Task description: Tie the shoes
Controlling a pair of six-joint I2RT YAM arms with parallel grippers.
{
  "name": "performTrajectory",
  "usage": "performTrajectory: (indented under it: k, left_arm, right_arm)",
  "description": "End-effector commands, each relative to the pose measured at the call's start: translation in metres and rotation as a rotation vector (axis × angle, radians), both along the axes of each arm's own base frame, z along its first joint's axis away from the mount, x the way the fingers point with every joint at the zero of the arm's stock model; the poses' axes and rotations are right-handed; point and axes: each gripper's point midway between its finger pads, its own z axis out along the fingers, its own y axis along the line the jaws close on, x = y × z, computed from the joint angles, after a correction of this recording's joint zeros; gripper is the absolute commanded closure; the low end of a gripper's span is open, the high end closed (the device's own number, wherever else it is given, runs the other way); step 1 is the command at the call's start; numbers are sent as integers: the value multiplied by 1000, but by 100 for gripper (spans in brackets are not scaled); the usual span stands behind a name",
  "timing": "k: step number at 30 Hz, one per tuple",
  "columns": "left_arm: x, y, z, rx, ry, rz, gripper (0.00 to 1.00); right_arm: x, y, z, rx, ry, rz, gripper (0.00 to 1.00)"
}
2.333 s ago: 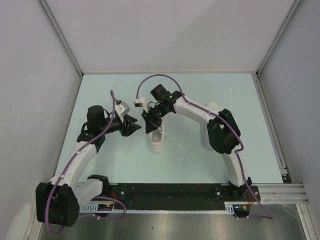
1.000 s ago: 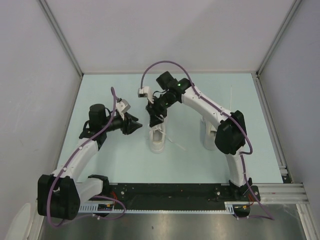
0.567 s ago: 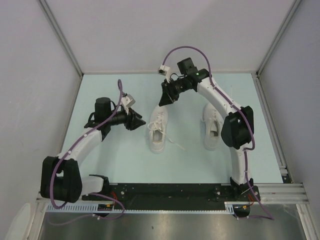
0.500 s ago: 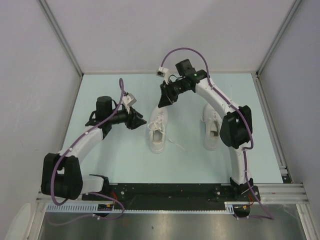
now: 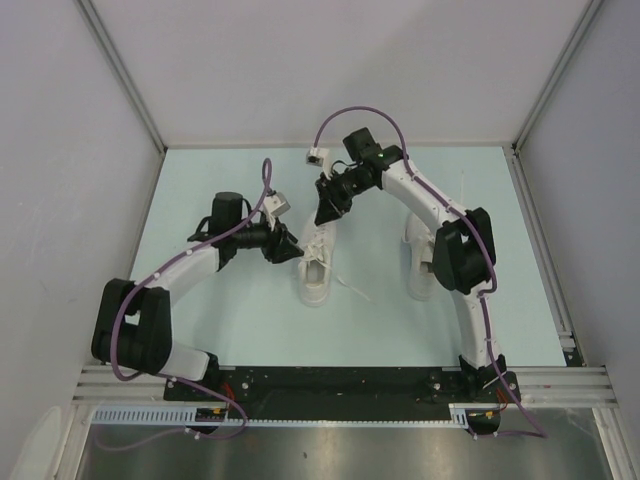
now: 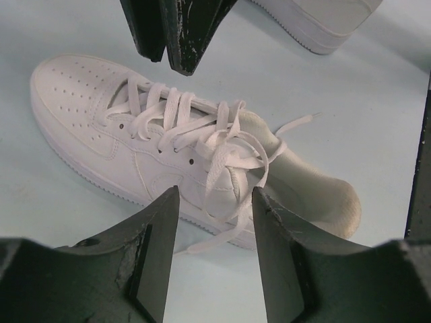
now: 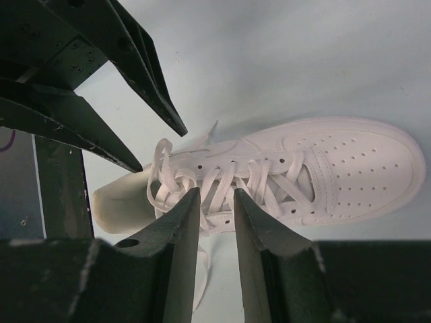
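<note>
We are swinging the left gripper (image 6: 215, 195), jaws apart, toward the left shoe (image 6: 87, 114) and its untied laces (image 6: 222, 145); the right gripper (image 7: 215, 194) is hovering, narrowly apart and empty.

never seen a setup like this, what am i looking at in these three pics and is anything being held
Two robot arms are bolted at the near edge of a pale blue table, each ending in a two-finger gripper. The wide picture looks down from above and behind them: the left gripper and the right gripper both hang by the middle shoe, and a second shoe lies to the right, partly hidden by the right arm. The other two pictures come from cameras on the wrists, so the black wedges at the bottom are that arm's own fingers. Both shoes are white lace-up sneakers. Nothing is held: the left jaws stand about half open, the right ones a narrow gap apart.
</note>
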Motion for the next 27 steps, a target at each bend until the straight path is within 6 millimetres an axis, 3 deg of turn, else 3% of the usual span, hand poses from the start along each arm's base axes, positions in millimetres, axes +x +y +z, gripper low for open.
performTrajectory:
  k: [1,5,17,27]
  left_arm:
    - [9,-7,12,-12,-53,-42,49]
    - [6,-6,7,2,-48,-50,60]
    - [-2,-1,-6,37,-15,-57,78]
    - [-6,0,-12,47,5,-60,82]
  right_arm:
    - [-4,5,2,23,-39,66,68]
    - [-6,7,-3,32,-52,101,68]
    - [-16,21,-10,56,-106,197,67]
    - [-23,25,-17,49,-136,257,66]
